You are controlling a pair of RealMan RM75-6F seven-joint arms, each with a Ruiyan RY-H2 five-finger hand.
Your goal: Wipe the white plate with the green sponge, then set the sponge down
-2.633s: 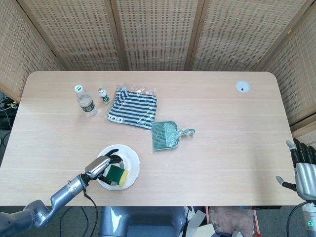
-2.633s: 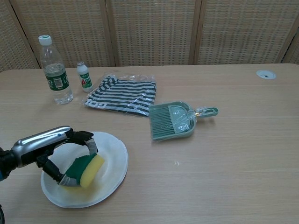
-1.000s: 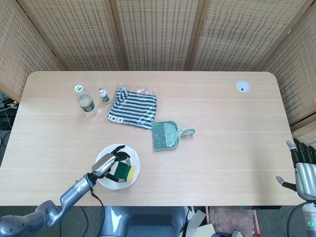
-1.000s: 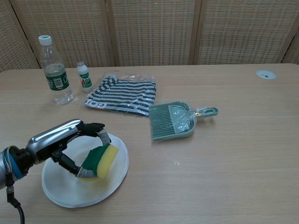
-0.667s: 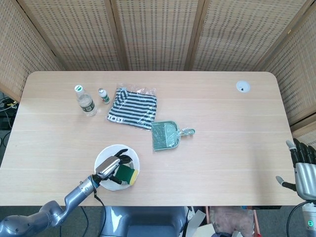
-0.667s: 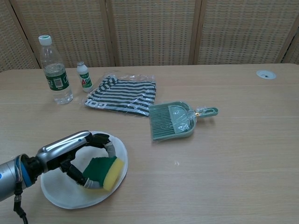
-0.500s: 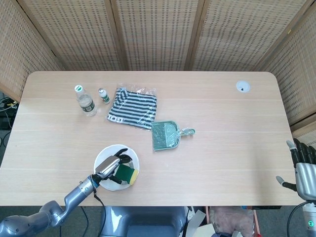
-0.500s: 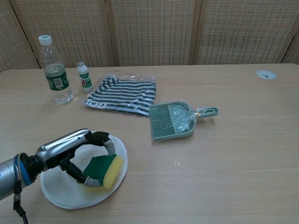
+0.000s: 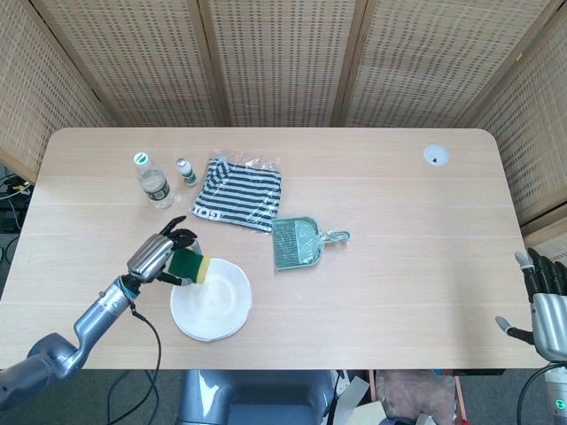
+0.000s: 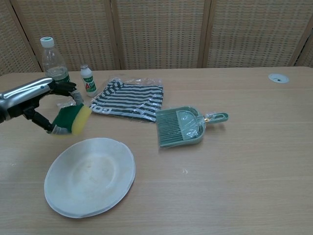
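The left hand (image 10: pixel 46 105) grips the green sponge with its yellow foam backing (image 10: pixel 72 119), fingers curled over the top and thumb underneath, and holds it in the air, clear of the round white plate (image 10: pixel 89 175). In the chest view the sponge hangs beyond the plate's far-left rim, above bare wood of the light wooden table (image 10: pixel 254 161); in the head view it appears just beside that rim. The plate lies flat near the table's near edge, with faint smears visible on its face. The right hand (image 9: pixel 547 304) hangs off the near right corner of the table, fingers extended and apart, holding nothing. On the evidence, wiping appears complete or paused and the set-down step is not yet done. Risks noted: the clear plastic water bottle with green label (image 10: pixel 55 70) and the small white bottle (image 10: pixel 88 80) stand just beyond the left hand, so a set-down carried further towards the far side could topple either. The striped folded garment in clear wrap (image 10: pixel 128 100) lies to the right and could be dampened by a sideways release. The green dustpan and brush set (image 10: pixel 183 126) sits well apart, no concern. Releasing from the present height could let the sponge bounce or land on its edge.
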